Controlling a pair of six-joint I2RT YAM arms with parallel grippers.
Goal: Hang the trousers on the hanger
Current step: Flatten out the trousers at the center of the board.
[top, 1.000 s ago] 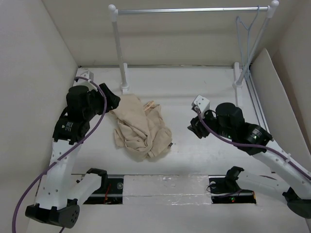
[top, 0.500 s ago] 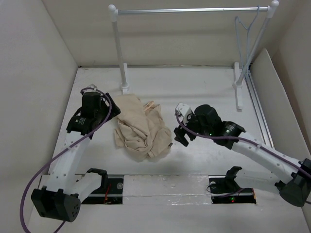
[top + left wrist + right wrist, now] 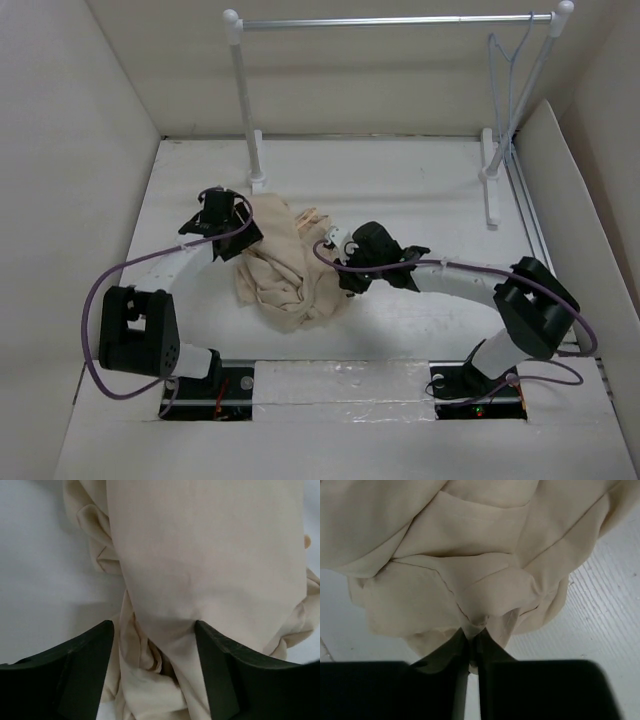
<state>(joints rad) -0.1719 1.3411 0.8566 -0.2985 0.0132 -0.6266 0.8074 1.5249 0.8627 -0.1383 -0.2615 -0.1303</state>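
The trousers (image 3: 290,265) lie in a crumpled beige heap on the white tabletop (image 3: 420,180), left of its middle and just in front of the rack's (image 3: 390,20) left post. My left fingers (image 3: 238,225) are at the heap's far-left edge, spread wide. In my left wrist view a broad smooth fold runs down between them and touches the inner face of the right-hand finger, with bunched cloth below it. My right fingers (image 3: 347,278) are at the heap's right edge, drawn nearly together. In my right wrist view a small pinch of cloth seems to be caught between their tips, though the gap there is too narrow and dark for me to be sure. The hanger (image 3: 500,60) hangs by its hook from the right end of the rack's silver bar, well apart from the trousers and from both arms.
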